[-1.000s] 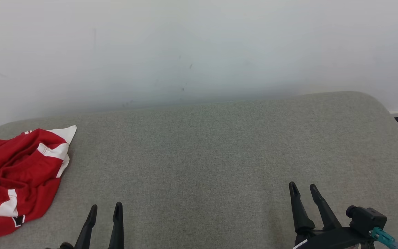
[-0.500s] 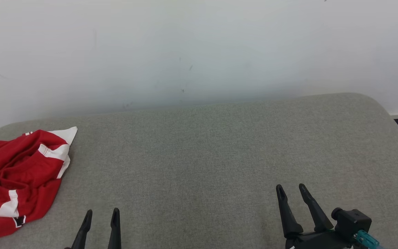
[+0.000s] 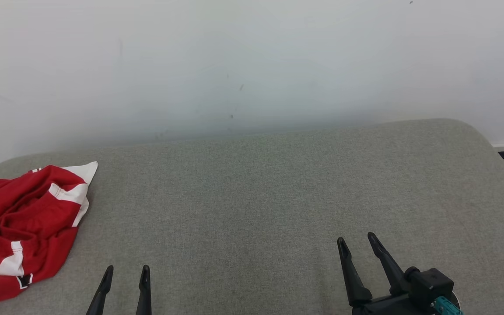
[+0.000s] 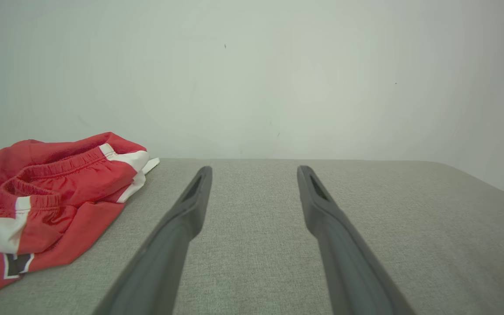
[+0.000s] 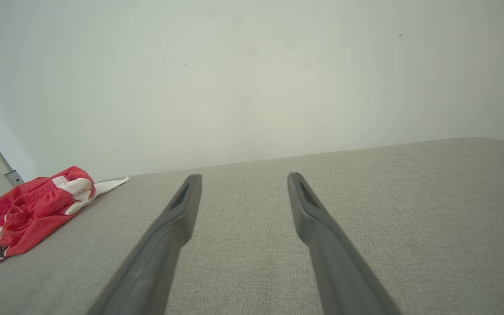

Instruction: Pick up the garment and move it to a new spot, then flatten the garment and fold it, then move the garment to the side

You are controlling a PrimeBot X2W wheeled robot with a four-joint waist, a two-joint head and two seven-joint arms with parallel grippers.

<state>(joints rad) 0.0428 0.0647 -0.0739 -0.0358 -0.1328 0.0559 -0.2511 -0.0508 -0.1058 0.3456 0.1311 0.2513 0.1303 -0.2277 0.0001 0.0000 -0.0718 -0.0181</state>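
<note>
Garment: a red garment (image 3: 24, 227) with white panels and a small dark patch lies crumpled in a loose heap, not flattened and not folded.
Garment position: it sits at the far left of the grey padded surface (image 3: 256, 197), close to the surface's rounded left corner, with its left part cut off by the edge of the head view.
Garment detail: the left wrist view shows a gathered elastic band along one red fold, and a white flap pointing toward the wall (image 3: 252, 65).
Left gripper: the left gripper (image 3: 127, 267) rises from the lower left of the head view with its fingers pointing toward the wall. It is just to the right of the garment's near end and does not touch it.
Left jaws: they are apart, with bare grey fabric showing between them and nothing held.
Right gripper: the right gripper (image 3: 356, 237) is at the lower right of the head view with its fingers leaning slightly left. It is well apart from the garment.
Right jaws: they are apart and empty, with only the grey surface between them in the right wrist view.
Wrist module: a black camera block (image 3: 429, 282) with a teal connector (image 3: 446, 305) sits at the base of the right gripper.
Contact with surface: it cannot be told whether either gripper's fingertips touch the fabric.
Background: the pale wall stands directly behind the surface's far edge.
</note>
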